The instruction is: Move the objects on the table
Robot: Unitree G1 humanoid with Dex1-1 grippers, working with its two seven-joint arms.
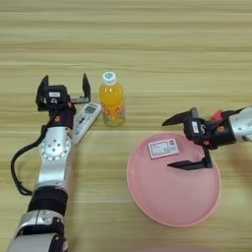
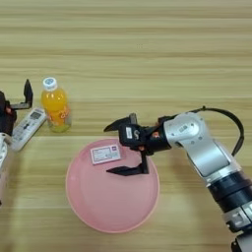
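Left eye view: the white card [image 1: 163, 147] is lying on the pink plate [image 1: 167, 197]; the right gripper [image 1: 176, 142], jaws spread, is hovering beside it.

Right eye view: the orange drink bottle [image 2: 54, 105] is standing beyond the plate; the left gripper [image 1: 65, 87], jaws spread, is idling by a remote control [image 2: 26, 128].

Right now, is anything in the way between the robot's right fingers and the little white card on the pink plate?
No. The right gripper hangs open over the pink plate, with the white card just beside its fingers and nothing visible between them.
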